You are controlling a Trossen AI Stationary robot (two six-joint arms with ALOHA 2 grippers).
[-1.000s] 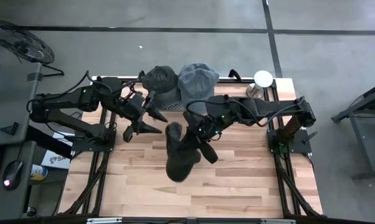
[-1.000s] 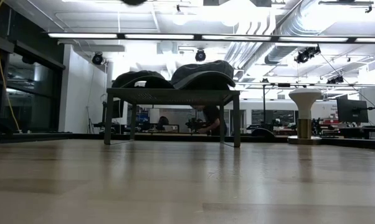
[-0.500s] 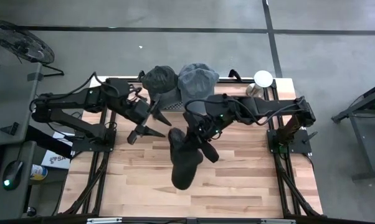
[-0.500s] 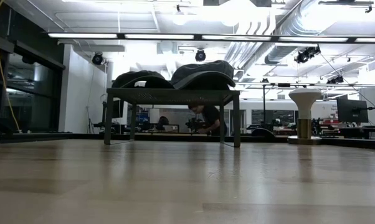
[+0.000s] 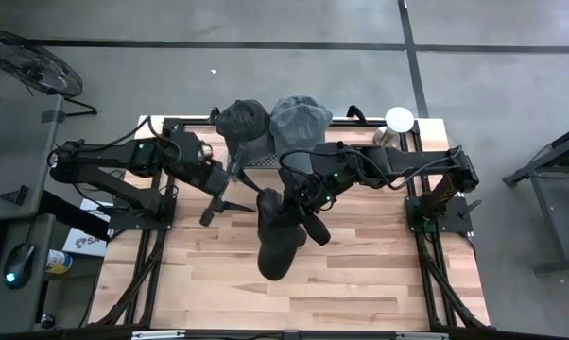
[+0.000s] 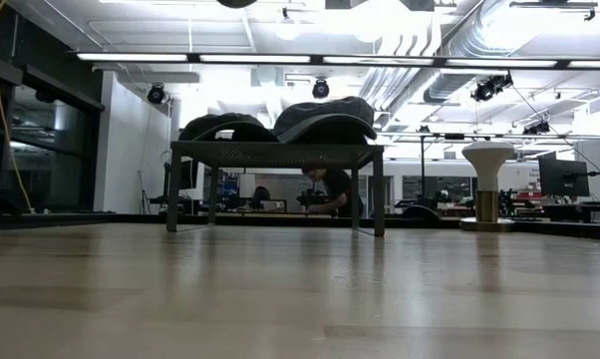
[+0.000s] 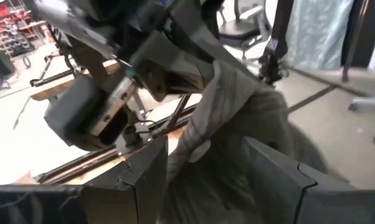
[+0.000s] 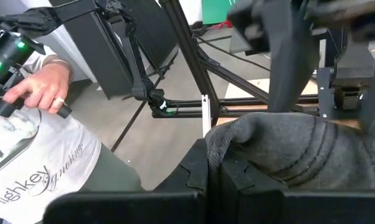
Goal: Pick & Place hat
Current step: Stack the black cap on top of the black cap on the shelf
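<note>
High view shows the pick done and the place not yet begun. Right gripper (image 5: 303, 203) clamped on the edge of a dark hat (image 5: 277, 241), which hangs limp below it, seemingly clear of the table (image 5: 379, 283). Right wrist view confirms it: both fingers pinched on the hat's folded grey edge (image 8: 281, 146). Left gripper (image 5: 228, 210) close beside the right one, on the hat's other side, fingers half open. Left wrist view looks between those fingers (image 7: 144, 180) at the hat (image 7: 237, 130), with the cloth near but not gripped. Reads as a possible handover or a two-handed hold being set up, though cannot tell which. Beyond both grippers, at the table's far edge, a rack (image 5: 261, 159) carrying two more hats, a dark one (image 5: 242, 118) and a grey one (image 5: 301, 121). Farther out past the right gripper, a white stand (image 5: 399, 119), bare on top and likely the goal, though that is a guess. Left to do: carry, set down, release. Low view shows neither gripper, only the rack (image 6: 275, 152) and stand (image 6: 488, 155). Beyond the table, a person's hand (image 8: 41, 87) in the right wrist view, well apart from the work.
</note>
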